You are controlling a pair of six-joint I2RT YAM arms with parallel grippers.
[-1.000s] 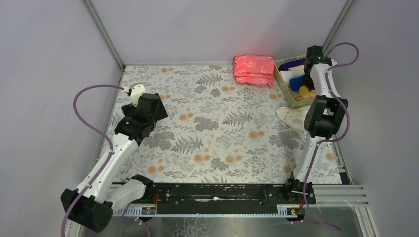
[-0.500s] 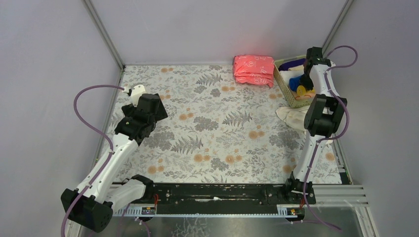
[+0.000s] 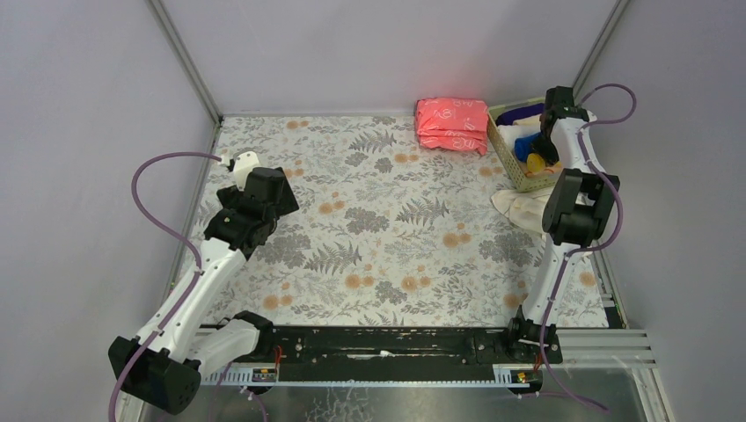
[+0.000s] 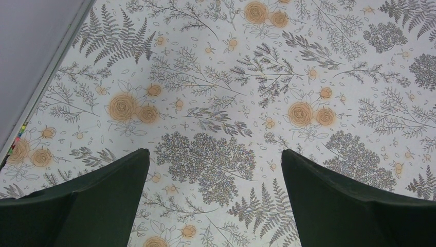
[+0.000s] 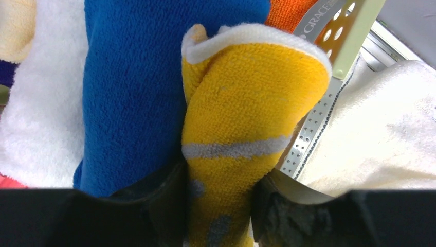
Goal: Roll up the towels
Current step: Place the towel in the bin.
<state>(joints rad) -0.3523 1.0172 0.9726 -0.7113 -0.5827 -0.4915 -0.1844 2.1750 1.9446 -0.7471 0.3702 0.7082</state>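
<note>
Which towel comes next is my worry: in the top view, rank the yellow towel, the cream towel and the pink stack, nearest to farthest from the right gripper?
1. yellow towel: in the basket, between the fingers of the right gripper.
2. cream towel: lying just outside the basket's near side.
3. pink stack: farther back, left of the basket.

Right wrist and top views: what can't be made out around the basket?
- Right wrist view: the yellow towel sits inside the right gripper; clamped or loose, cannot tell.
- Top view: the right arm covers much of the basket; towel count unknown.
- Top view: the cream towel lies partly behind that arm; rolled or not, unclear.
- Right wrist view: the orange towel shows only a corner, behind the blue towel.
</note>
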